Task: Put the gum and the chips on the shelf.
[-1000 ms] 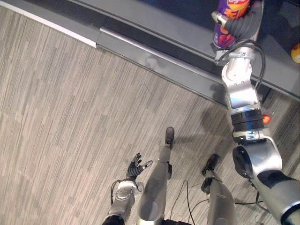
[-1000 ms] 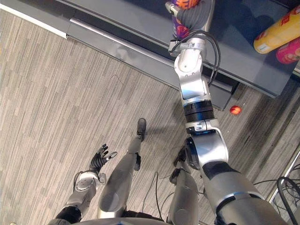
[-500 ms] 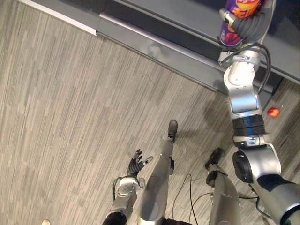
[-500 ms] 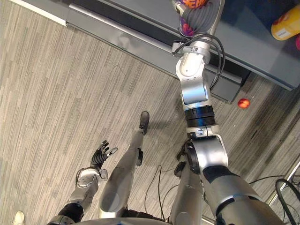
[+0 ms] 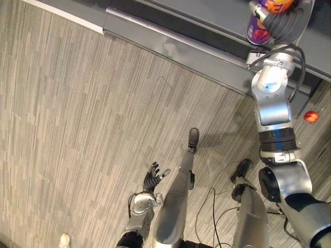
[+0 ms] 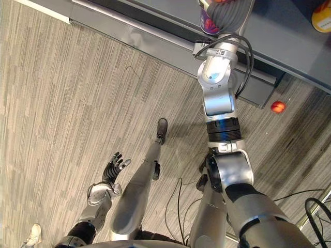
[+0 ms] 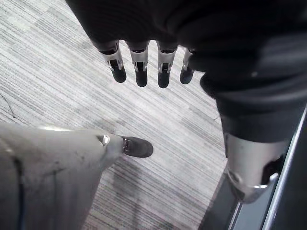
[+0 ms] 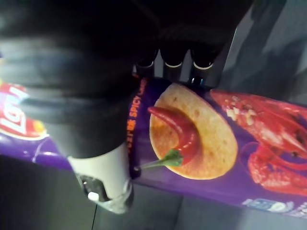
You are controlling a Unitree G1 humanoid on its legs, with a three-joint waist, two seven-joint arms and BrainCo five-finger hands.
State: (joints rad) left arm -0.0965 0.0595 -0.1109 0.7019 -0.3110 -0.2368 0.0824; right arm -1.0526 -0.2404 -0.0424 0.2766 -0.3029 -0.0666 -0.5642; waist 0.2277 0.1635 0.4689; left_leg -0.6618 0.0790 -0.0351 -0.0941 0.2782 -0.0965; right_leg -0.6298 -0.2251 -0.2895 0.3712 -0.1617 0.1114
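A purple chips can (image 5: 256,32) with a red chilli and a crisp printed on it (image 8: 201,139) stands over the grey shelf (image 5: 207,20) at the far right. My right hand (image 5: 287,21) is shut on it, with the arm stretched up to the shelf. In the right wrist view its fingers (image 8: 175,62) curl over the can's side and the thumb (image 8: 103,177) presses from the other side. My left hand (image 5: 153,178) hangs low beside my leg, open and holding nothing, fingers (image 7: 139,67) straight over the floor.
A yellow can (image 6: 321,8) lies on the shelf at the far right. A small red ball (image 5: 311,116) rests on the wood-grain floor below the shelf's edge. A person's white shoe (image 5: 63,240) stands at the lower left.
The whole picture has shifted as the camera moved. My right hand keeps its hold on the can at the shelf. The white shoe has come further into view.
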